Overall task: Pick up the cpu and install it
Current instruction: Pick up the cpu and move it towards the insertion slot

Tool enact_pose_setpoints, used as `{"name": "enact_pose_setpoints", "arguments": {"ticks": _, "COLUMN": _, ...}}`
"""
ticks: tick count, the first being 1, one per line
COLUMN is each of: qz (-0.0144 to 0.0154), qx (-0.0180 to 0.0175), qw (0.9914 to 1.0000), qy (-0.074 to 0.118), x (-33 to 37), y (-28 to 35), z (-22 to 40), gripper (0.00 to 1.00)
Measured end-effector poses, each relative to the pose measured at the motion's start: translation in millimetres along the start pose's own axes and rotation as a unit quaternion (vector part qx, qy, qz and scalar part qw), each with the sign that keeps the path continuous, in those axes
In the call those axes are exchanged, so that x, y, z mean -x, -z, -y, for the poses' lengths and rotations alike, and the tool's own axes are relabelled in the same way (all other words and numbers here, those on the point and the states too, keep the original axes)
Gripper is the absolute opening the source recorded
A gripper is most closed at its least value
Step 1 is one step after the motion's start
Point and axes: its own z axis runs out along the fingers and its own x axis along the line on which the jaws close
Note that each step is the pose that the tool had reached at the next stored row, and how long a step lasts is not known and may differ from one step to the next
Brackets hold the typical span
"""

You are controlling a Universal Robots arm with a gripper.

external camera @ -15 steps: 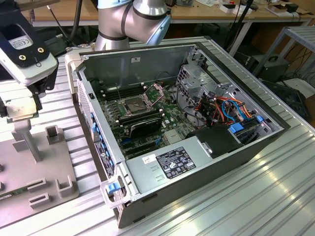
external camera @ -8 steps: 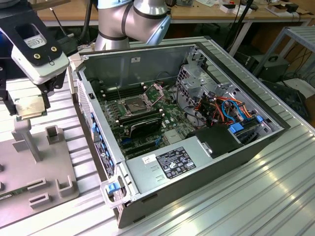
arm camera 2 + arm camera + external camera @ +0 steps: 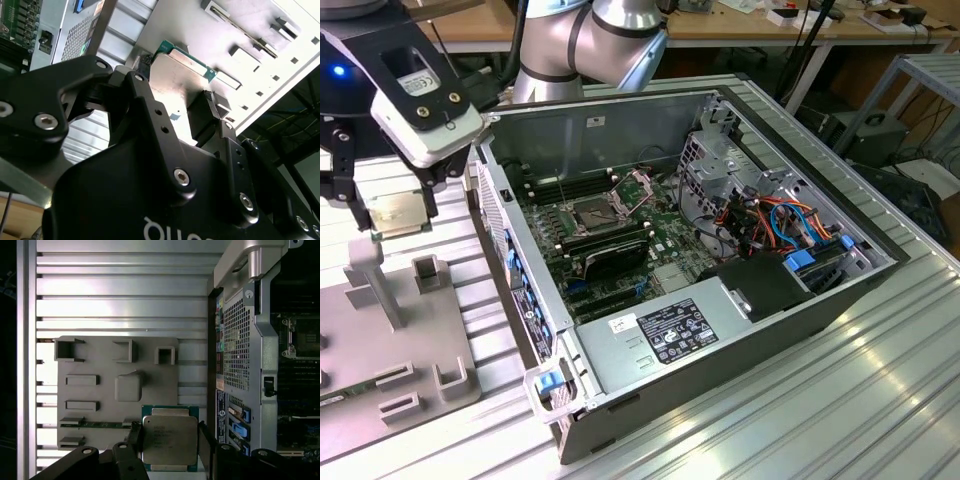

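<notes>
The cpu [image 3: 398,211], a square chip with a metal lid and a green edge, hangs between my gripper's [image 3: 392,216] black fingers. The gripper is shut on it at the exterior view's left, above the grey fixture plate [image 3: 390,350]. In the first wrist view the cpu [image 3: 169,439] sits just off the plate's raised square stand [image 3: 129,388], with a finger [image 3: 204,442] on each side. The second wrist view shows the cpu [image 3: 180,70] clamped from below. The open socket [image 3: 598,213] lies on the motherboard inside the case, to the exterior view's right of the gripper.
The open computer case [image 3: 880,270] lies on its side on a ribbed aluminium table [image 3: 840,400]. Its near wall [image 3: 510,250] stands between the gripper and the socket. Memory sticks, cables, a drive cage and a power supply [image 3: 670,330] fill the case. The fixture plate [image 3: 100,410] carries several slots and brackets.
</notes>
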Motion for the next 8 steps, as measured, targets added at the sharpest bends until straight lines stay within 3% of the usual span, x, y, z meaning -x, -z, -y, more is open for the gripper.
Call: {"name": "enact_pose_setpoints", "arguments": {"ticks": 8, "qz": 0.0000, "qx": 0.0000, "qw": 1.00000, "qy": 0.000, "x": 1.5, "y": 0.0, "z": 0.0, "gripper": 0.55}}
